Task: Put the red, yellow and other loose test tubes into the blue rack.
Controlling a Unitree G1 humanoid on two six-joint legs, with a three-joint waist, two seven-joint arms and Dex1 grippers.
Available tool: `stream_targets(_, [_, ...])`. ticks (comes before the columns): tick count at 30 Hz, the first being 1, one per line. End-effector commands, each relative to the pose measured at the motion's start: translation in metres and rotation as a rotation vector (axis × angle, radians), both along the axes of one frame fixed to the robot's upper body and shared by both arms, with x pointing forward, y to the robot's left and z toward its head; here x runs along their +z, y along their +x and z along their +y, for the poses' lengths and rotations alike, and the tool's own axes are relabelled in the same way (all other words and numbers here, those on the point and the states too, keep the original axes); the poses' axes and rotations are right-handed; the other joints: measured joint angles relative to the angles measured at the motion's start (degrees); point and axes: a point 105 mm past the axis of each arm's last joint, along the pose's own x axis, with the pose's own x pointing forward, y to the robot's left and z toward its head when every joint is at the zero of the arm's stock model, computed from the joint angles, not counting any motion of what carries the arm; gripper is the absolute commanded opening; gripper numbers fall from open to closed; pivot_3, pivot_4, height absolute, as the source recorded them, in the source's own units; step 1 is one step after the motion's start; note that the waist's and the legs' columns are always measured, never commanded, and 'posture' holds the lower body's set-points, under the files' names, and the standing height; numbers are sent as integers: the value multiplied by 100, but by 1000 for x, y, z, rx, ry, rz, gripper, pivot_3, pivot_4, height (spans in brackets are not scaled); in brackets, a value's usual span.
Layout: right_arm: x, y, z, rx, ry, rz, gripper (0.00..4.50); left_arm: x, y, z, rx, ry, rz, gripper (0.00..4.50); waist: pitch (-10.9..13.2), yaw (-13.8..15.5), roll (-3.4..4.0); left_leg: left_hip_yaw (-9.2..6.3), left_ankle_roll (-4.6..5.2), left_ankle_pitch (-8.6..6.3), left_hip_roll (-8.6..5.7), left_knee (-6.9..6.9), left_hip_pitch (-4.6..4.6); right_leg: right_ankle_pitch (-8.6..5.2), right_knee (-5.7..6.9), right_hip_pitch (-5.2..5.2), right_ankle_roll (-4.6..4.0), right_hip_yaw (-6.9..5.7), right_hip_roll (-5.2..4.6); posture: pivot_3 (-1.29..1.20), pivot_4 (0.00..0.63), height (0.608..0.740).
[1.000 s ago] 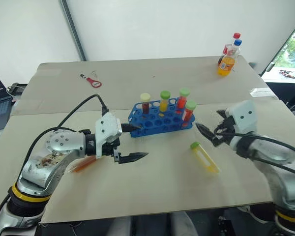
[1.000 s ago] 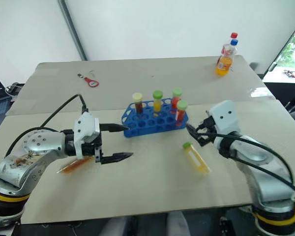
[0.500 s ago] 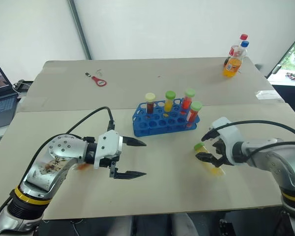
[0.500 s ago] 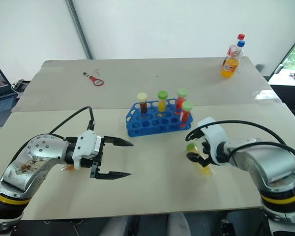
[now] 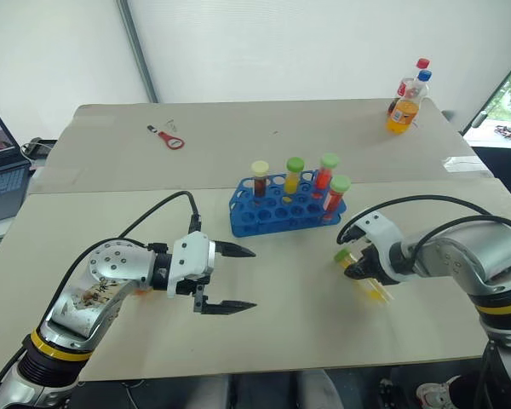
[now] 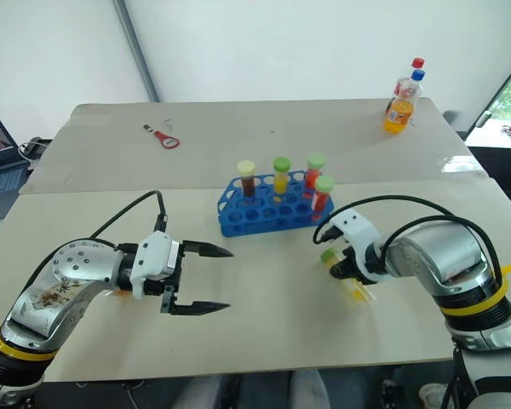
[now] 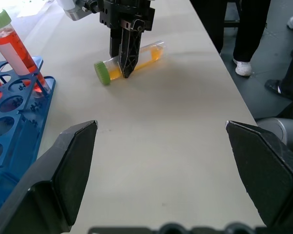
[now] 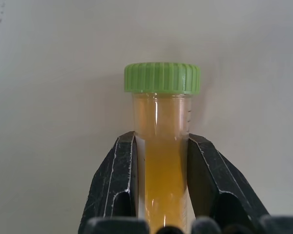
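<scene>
My right end effector (image 8: 161, 161) clamps the yellow test tube (image 8: 162, 141) lying on the desk (image 5: 289, 315); my left end effector (image 5: 232, 277) gapes apart.

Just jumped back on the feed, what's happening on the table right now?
The right gripper is shut on the yellow test tube, which lies on the table just right of the blue rack. Four capped tubes stand in that rack. The left gripper hangs open over the table to the rack's left, holding nothing. The yellow tube is not lifted yet.
</scene>
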Motion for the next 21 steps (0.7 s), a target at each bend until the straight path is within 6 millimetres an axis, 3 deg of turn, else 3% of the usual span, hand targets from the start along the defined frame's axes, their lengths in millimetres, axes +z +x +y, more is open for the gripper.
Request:
stream_targets(1, [16, 2, 0, 2, 15, -58, 977, 9, 0, -1, -1, -11, -43, 4500, 0, 0, 0, 0, 0, 0, 0, 0, 0, 0, 1, 0, 0, 0, 0, 0, 150, 740])
stream_targets(3, [27, 2, 5, 15, 63, -101, 977, 13, 4, 3, 28, -27, -34, 4500, 0, 0, 0, 0, 0, 0, -1, 0, -1, 0, 0, -1, 0, 0, 0, 0, 150, 740])
stream_targets(7, [53, -3, 35, 101, 213, -238, 977, 24, 16, 14, 120, -85, -20, 4500, 0, -10, 0, -5, 0, 0, 3, 0, -1, 0, 2, -1, 0, -2, 3, 0, 150, 740])
stream_targets(11, [92, 3, 76, 144, 510, -576, 975, 35, 31, 25, 219, -137, -49, 4500, -1, -22, -1, -8, 0, 0, 7, -2, 1, 0, 8, -3, 0, -2, 8, 0, 150, 740])
stream_targets(13, [103, 10, 86, 100, 586, -718, 972, 40, 38, 27, 256, -160, -62, 4500, -1, -18, 0, -8, -1, 0, 0, -4, 1, 0, 14, -7, 0, -1, 4, 0, 150, 740])
stream_targets(21, [129, 38, 101, 36, 673, -1094, 962, 50, 46, 28, 267, -158, -56, 4500, -1, -27, -1, -7, -8, 4, -10, 4, 2, 4, 20, -11, 7, 0, 2, 0, 150, 740])
